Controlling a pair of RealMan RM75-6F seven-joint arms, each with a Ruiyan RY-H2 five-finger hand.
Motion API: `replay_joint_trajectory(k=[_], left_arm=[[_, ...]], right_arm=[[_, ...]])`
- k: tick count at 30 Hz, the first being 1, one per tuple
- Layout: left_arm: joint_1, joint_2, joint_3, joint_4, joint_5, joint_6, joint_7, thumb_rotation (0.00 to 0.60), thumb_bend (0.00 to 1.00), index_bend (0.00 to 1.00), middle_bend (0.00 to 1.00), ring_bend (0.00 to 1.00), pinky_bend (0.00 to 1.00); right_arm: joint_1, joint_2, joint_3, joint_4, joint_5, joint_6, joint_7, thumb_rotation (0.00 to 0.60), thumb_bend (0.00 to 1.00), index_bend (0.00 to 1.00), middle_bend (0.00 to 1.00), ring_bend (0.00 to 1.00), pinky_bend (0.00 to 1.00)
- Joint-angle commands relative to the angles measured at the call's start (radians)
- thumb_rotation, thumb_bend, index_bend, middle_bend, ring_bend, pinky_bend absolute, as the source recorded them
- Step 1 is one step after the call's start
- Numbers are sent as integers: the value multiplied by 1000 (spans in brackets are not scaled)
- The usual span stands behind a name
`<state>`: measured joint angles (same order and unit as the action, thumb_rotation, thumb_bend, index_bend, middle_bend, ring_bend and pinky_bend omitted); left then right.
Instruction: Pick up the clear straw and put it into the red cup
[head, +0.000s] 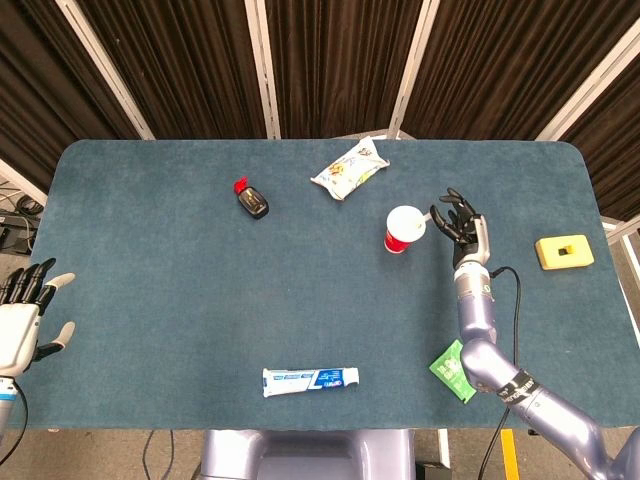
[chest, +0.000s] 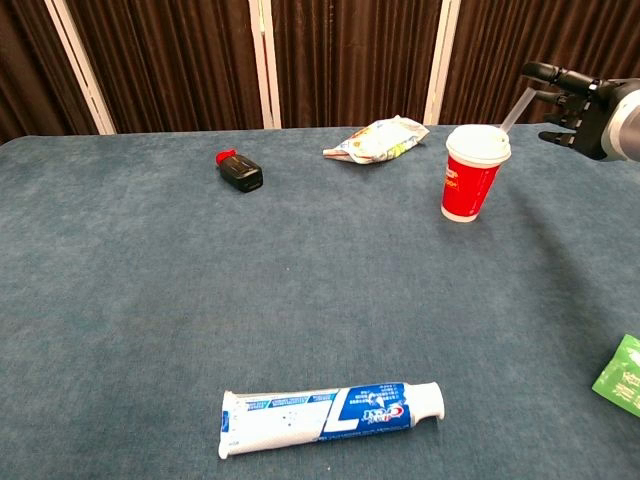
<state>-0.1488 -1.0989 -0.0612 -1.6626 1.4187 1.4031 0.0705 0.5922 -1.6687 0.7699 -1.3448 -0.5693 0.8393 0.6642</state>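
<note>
The red cup (head: 403, 229) with a white lid stands right of the table's middle. In the chest view the clear straw (chest: 513, 108) leans up and to the right out of the lid of the cup (chest: 473, 172), and only a short length shows. My right hand (head: 460, 222) hovers just right of the cup with its fingers spread; in the chest view this hand (chest: 580, 95) has a fingertip just above the straw's top end. I can just make out the straw in the head view. My left hand (head: 22, 320) hangs open off the table's left edge.
A toothpaste tube (head: 310, 379) lies near the front edge and a green packet (head: 455, 370) at the front right. At the back are a snack bag (head: 349, 167) and a small black bottle with a red cap (head: 250, 200). A yellow box (head: 563, 252) sits far right.
</note>
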Motion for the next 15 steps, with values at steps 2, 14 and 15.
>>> replay_joint_trajectory(k=[2, 14, 15], left_arm=[[0, 0, 0, 0, 1, 0, 0, 600, 384, 204, 0, 0, 0], [2, 2, 2, 0, 3, 2, -5, 600, 384, 203, 0, 0, 0], [3, 2, 3, 1, 4, 3, -6, 600, 384, 203, 0, 0, 0]], right_arm=[[-7, 7, -3, -7, -6, -15, 8, 600, 221, 372, 98, 0, 0], [-108, 113, -9, -137, -127, 22, 24, 600, 222, 369, 87, 0, 0], [-128, 134, -14, -156, -145, 30, 20, 600, 221, 368, 83, 0, 0]])
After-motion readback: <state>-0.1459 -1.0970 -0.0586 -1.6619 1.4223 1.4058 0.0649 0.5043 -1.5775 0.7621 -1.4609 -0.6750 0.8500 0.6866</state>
